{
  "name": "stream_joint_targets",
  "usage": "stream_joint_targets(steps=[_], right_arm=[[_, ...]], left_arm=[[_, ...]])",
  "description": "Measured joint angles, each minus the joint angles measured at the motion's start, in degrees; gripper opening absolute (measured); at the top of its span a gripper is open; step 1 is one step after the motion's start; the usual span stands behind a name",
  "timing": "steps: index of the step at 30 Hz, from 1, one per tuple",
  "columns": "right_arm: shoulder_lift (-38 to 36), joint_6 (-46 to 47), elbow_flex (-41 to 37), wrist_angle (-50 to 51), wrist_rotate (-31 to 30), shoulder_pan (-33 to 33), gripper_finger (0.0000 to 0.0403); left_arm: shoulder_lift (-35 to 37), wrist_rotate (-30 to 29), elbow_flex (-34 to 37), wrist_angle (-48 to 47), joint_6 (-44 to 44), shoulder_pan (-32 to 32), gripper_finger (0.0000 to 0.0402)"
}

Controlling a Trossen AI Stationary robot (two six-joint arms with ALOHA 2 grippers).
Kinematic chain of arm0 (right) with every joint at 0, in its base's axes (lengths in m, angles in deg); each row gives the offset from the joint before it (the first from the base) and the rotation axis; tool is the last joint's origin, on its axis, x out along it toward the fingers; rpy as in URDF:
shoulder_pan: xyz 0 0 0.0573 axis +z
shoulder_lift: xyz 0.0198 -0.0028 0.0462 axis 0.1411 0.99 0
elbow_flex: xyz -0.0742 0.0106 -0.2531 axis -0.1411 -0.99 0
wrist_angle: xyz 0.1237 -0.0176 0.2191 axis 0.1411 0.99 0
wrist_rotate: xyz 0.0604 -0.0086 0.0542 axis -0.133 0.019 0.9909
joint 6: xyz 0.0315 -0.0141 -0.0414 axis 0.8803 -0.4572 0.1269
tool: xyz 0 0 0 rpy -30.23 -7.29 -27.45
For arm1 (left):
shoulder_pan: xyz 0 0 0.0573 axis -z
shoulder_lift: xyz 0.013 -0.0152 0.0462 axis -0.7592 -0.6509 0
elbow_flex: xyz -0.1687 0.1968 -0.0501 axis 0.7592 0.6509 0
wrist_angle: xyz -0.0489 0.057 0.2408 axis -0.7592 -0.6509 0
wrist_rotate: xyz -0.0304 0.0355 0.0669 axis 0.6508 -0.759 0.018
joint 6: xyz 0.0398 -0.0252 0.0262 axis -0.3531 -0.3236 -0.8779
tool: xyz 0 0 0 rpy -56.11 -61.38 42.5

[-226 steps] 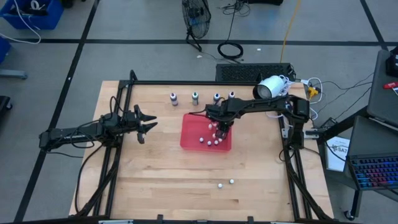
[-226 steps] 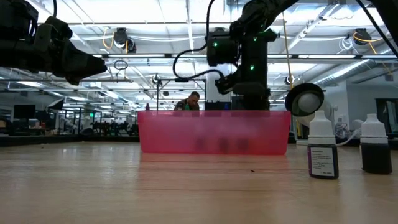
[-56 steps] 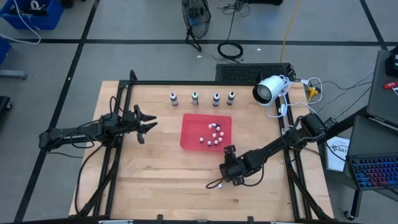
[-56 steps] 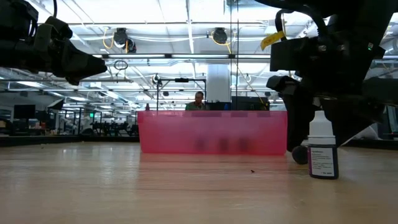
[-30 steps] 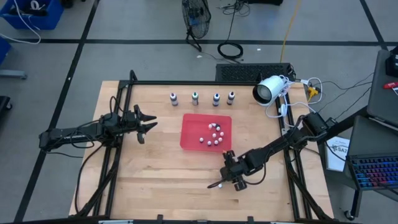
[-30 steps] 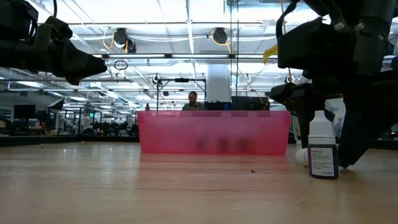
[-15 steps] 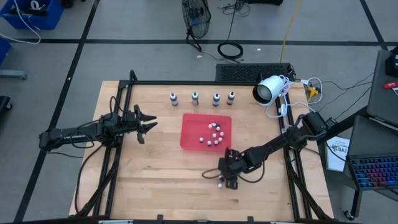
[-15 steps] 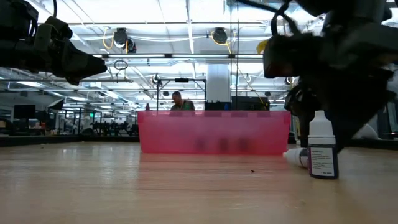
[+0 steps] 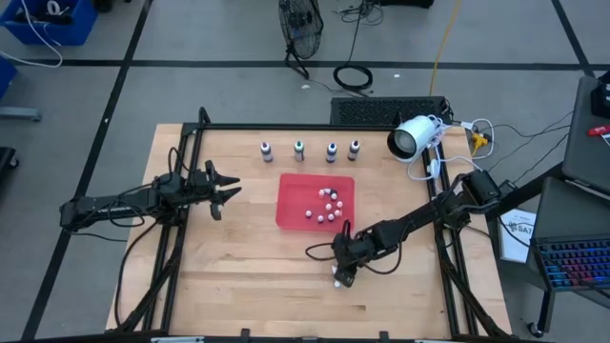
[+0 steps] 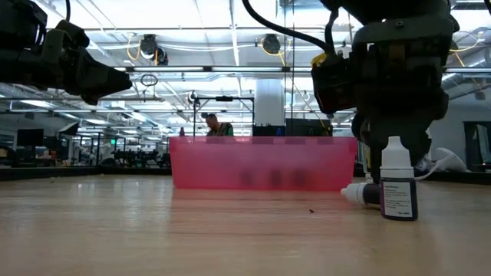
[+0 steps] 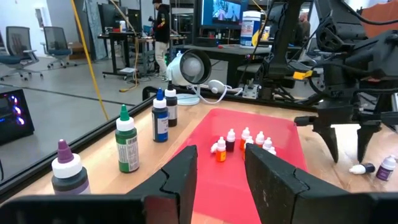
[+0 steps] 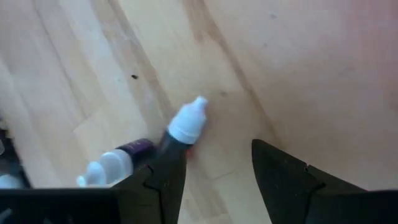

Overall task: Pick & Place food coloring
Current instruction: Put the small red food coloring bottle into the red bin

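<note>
Right hand (image 9: pixel 341 270) spread over open desk (image 9: pixel 238 276), just in front of the red bin (image 9: pixel 291 205).
A small dropper bottle (image 12: pixel 180 130) lies flat by one finger, its cap pointing away from its upright twin (image 10: pixel 397 190). The four food coloring bottles (image 9: pixel 298 148) stand along the far edge. The left hand (image 9: pixel 224 191) waits, spread.

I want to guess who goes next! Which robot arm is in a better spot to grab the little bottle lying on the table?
The right arm. Its gripper hangs open right over the tipped-over small bottle, near the red bin. The left gripper is open too, but waits far off on the other side.
</note>
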Motion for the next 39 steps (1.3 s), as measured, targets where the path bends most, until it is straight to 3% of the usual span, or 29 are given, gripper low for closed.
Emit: stream_joint_targets(steps=[8, 28, 34, 39], right_arm=[[0.08, 2.44, 0.61, -4.09, 2.89, 0.13, 0.0171], [0.01, -1.25, 0.72, -2.81, -0.58, 0.08, 0.0171], [-0.82, -9.43, 0.97, -4.58, -0.32, -0.21, 0.0166], [-0.71, -21.08, 6.62, 4.22, -2.2, 1.16, 0.0135]], left_arm=[[0.0, 0.0, -0.01, 0.01, 0.0, 0.0, 0.0136], [-0.02, 0.0, 0.0, 0.01, 0.0, 0.01, 0.0136], [-0.02, 0.0, -0.02, 0.0, 0.0, 0.0, 0.0136], [0.0, 0.0, -0.02, 0.0, 0.0, 0.0, 0.0136]])
